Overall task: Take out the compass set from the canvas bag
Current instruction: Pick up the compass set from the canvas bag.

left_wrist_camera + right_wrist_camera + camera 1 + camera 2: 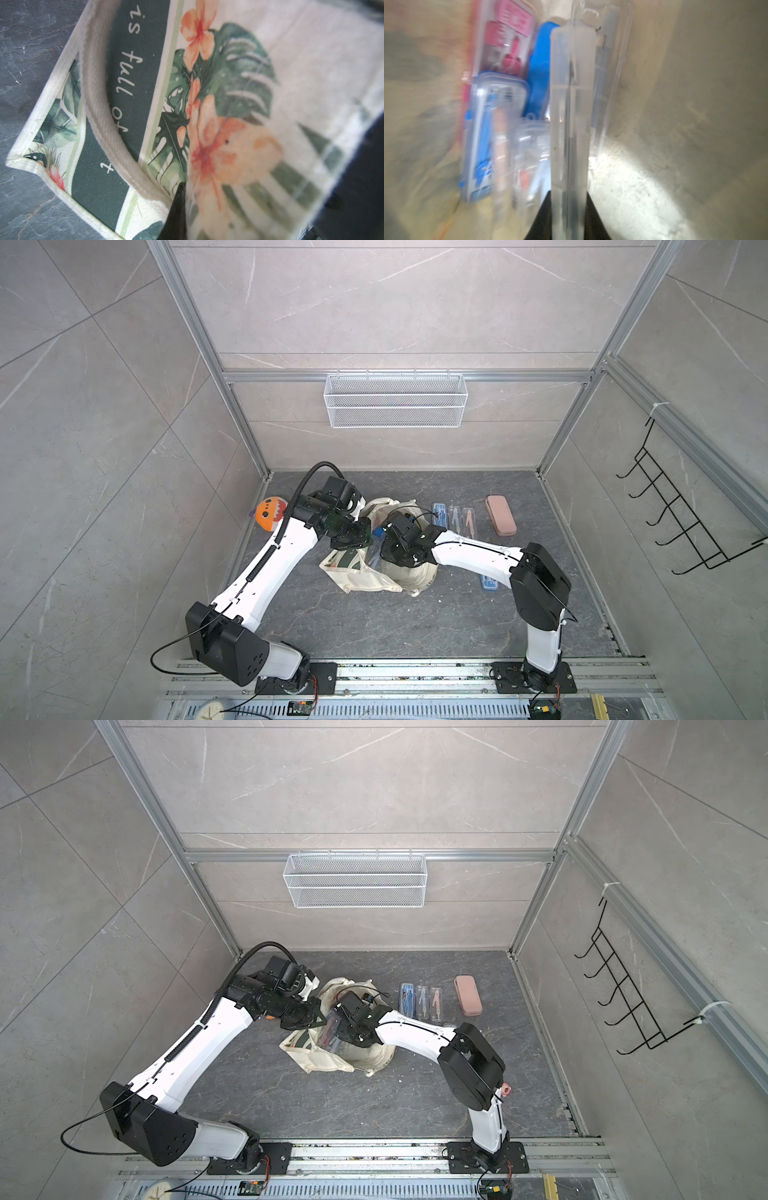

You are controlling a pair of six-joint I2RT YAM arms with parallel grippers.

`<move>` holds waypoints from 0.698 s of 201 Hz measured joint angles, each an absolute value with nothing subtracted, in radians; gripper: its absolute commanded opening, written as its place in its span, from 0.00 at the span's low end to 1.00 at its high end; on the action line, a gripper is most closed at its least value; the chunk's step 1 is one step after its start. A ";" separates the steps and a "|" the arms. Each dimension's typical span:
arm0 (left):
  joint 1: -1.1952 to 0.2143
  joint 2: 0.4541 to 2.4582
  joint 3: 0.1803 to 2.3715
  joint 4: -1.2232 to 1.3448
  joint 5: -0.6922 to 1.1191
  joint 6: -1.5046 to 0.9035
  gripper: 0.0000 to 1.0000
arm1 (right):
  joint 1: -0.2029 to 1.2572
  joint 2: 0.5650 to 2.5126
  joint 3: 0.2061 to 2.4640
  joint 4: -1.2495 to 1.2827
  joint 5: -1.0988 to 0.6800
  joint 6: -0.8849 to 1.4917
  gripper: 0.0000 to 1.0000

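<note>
Right gripper (569, 199) tight on clear compass set (571, 104) inside canvas bag (695, 104), neighbouring cases (496, 124) too blurry.

Dark stone bench (374, 626). Canvas bag (365, 578) slumped at centre, green print showing. Left gripper (368, 536) at the bag's left edge. Right gripper (384, 551) reaches down into the mouth, where a clear compass set (373, 558) shows. Three clear cases (455, 518) lie side by side right of the bag, pink case (500, 515) beyond them. Orange plush toy (270, 514) far left. Blue case (489, 581) partly under the right arm.
</note>
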State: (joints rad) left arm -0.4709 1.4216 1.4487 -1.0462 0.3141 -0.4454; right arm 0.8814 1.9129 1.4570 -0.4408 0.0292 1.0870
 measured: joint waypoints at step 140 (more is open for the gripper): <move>-0.471 1.428 1.456 -1.046 0.312 -0.446 0.00 | 0.848 1.729 1.419 -0.501 0.014 0.921 0.15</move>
State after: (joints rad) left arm -0.4709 1.4284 1.4559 -1.0462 0.3122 -0.4458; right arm 0.8478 1.7287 1.4193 -0.5011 0.0143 0.9215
